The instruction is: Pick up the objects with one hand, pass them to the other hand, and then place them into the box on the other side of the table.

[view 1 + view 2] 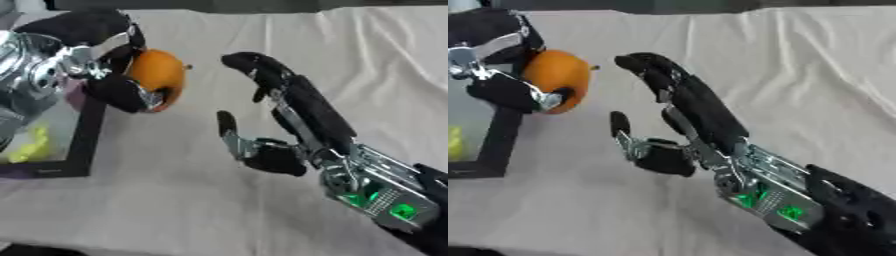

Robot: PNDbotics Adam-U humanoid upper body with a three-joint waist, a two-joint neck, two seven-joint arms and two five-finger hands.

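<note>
Two hands are in play, and only one has anything in it. My left hand [105, 65] has its fingers and thumb curled round the orange fruit [157, 75], holding it above the cloth-covered table [175, 200] at the far right corner of the black-rimmed box [83, 145]. My right hand [280, 150] hangs just beside it, palm turned toward the fruit, fingers stretched out and thumb held apart, gripping nothing. A narrow gap of bare cloth shows between its fingertips [636, 62] and the fruit, so the two are near but not touching.

I judge the pass to be over: the fruit is in one hand and the other is open next to it. Since the box lies on my left, under the arm that holds the fruit, I lean toward the handover being done and the drop being next. Something yellow [31, 145] already lies inside the box.

If that reading holds, the next move calls for carrying the fruit leftward until it clears the dark rim and sits over the open interior, then uncurling the fingers. The right hand should draw back clear of the box edge.
</note>
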